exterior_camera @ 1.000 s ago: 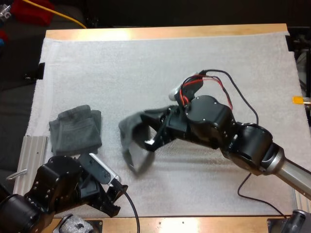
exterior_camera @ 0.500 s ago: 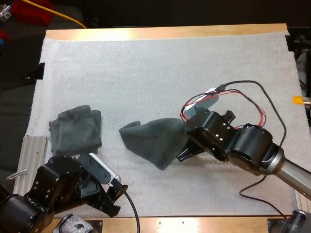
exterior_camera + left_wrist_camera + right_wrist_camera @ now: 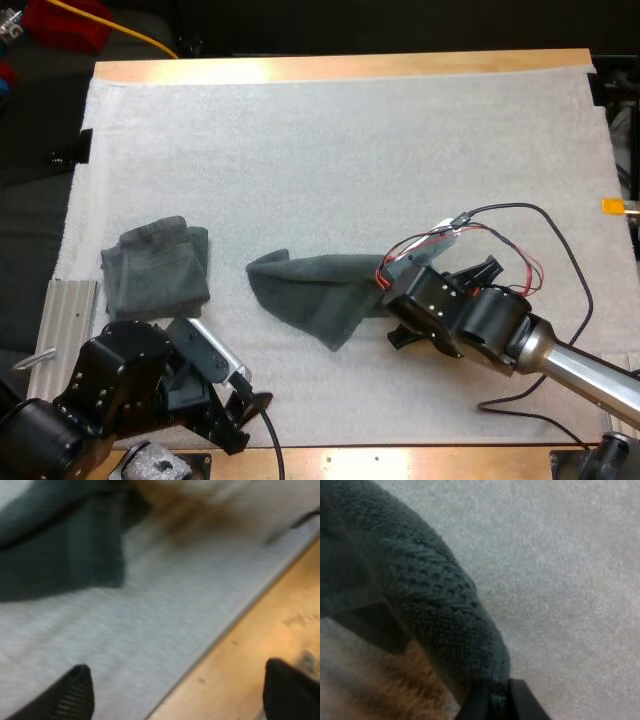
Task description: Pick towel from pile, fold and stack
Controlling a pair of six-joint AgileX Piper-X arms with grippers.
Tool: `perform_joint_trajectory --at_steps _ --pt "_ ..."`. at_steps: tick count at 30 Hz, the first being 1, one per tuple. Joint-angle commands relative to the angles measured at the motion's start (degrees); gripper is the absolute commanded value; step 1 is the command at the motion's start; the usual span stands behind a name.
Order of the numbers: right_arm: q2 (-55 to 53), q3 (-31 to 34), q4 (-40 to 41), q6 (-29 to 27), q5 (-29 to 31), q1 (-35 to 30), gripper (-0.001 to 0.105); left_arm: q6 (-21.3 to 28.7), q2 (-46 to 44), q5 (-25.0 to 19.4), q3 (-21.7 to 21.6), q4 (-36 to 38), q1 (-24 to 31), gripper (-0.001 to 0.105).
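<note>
The wooden table (image 3: 330, 68) carries a white mat (image 3: 330, 160). On the mat a folded towel (image 3: 155, 275) lies at eight o'clock, a spread towel (image 3: 315, 295) near six.

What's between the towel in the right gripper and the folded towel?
Nothing visible: only bare white mat separates the towel from the folded towel. The open left gripper sits nearer the front edge, off that path.

Left arm (image 3: 110, 390) coming in from lower left corner, folding at near side, wrist angling right. Left gripper (image 3: 245, 408) held high, fingers (image 3: 75, 697) standing wide apart, clasping nothing.

Right arm (image 3: 520, 340) reaching in from right edge, stretching low toward centre, wrist tilting down. Right gripper (image 3: 495, 700) pinching towel (image 3: 310, 295) at its end, fingers pressing from both sides.
</note>
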Motion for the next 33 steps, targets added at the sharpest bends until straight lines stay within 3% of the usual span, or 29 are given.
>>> perform_joint_trajectory --at_steps 1,6,11,25,29,33 --pt "-0.4 -0.1 -0.2 -0.3 1.0 -0.9 0.001 -0.5 -0.2 1.8 0.2 -0.9 -0.3 0.070" --pt "-0.4 -0.1 -0.9 -0.3 0.2 -3.5 0.001 -0.5 -0.2 3.2 0.4 -4.0 -0.3 0.070" --pt "-0.4 -0.1 -1.4 -0.3 -0.7 -4.0 0.001 -0.5 -0.2 10.6 0.4 -6.2 -0.3 0.070" --pt "-0.4 -0.1 -3.5 -0.3 -0.8 -4.2 0.001 -0.4 3.1 10.0 0.6 -7.7 -0.3 0.070" --pt "-0.4 -0.1 -3.5 -0.3 -1.8 -4.2 0.001 0.9 6.9 6.1 1.8 -8.6 -0.3 0.070" --pt "-0.4 -0.1 -3.5 0.2 -3.7 -4.2 0.001 1.9 10.6 5.5 3.3 -9.4 -0.3 0.069"
